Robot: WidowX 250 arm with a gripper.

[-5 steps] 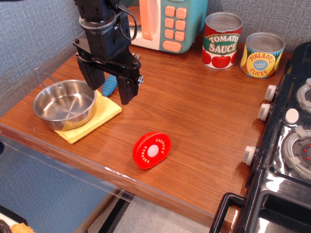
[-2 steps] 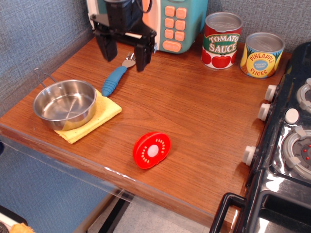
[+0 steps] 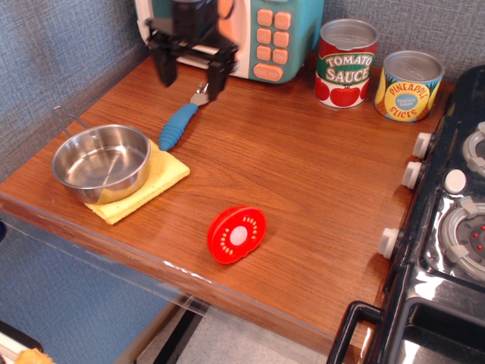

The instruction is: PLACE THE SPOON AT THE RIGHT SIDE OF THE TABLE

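Hovering at the back left of the table point(image 3: 303, 174), the black gripper point(image 3: 191, 76) hangs with its two fingers spread apart and nothing between them, just in front of a teal and peach toy microwave point(image 3: 265, 34). One second ago it stood nearer the front, by the pan and cloth; since then it has pulled back, and in the last fraction of a second it has moved back a little more.

The spoon point(image 3: 180, 121) lies flat on the wood, unheld. Its blue ribbed handle points toward the front left, its end just beside the corner of a yellow cloth point(image 3: 163, 178). Its small silver head points toward the back, sitting just below the gripper's right-hand finger as seen by the camera. The spoon has not moved across the three pictures.

A steel pan point(image 3: 100, 161) rests on the yellow cloth at the left edge. A red tomato slice point(image 3: 237, 233) lies near the front centre. A tomato sauce can point(image 3: 346, 63) and a pineapple slices can point(image 3: 409, 85) stand at the back right, and a black stove point(image 3: 447, 227) borders the right side.

Judging from this, the task has hardly begun: the spoon sits on the left half, and the gripper seems to be lining up above its head end before any grasp.
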